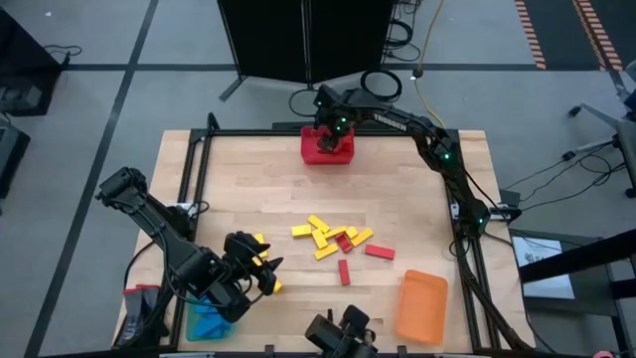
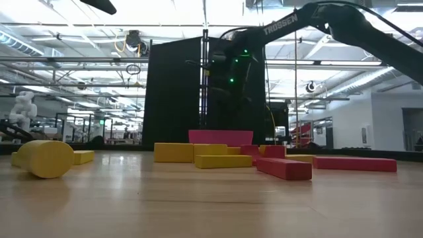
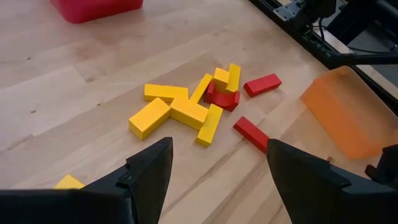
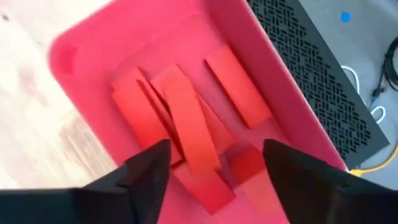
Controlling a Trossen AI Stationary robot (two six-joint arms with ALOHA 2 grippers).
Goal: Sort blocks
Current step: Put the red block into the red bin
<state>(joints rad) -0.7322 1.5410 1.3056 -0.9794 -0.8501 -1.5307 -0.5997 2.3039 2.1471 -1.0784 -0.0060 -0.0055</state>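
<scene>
Yellow and red blocks (image 1: 333, 239) lie in a loose pile in the middle of the table, also seen in the left wrist view (image 3: 186, 109). At the table's far edge my right gripper (image 1: 328, 139) hangs open over the red bin (image 1: 343, 151). Several red blocks (image 4: 186, 124) lie in that bin below its fingers (image 4: 214, 152). My left gripper (image 1: 266, 270) stands open at the near left, pointing toward the pile, with nothing between its fingers (image 3: 217, 155). A few yellow blocks (image 1: 260, 242) lie on the table beside it.
A blue bin (image 1: 206, 318) stands at the near left corner under my left arm. An orange bin (image 1: 422, 306) stands at the near right. A black frame (image 1: 199, 149) runs along the table's edges. Bare wood lies between the pile and the red bin.
</scene>
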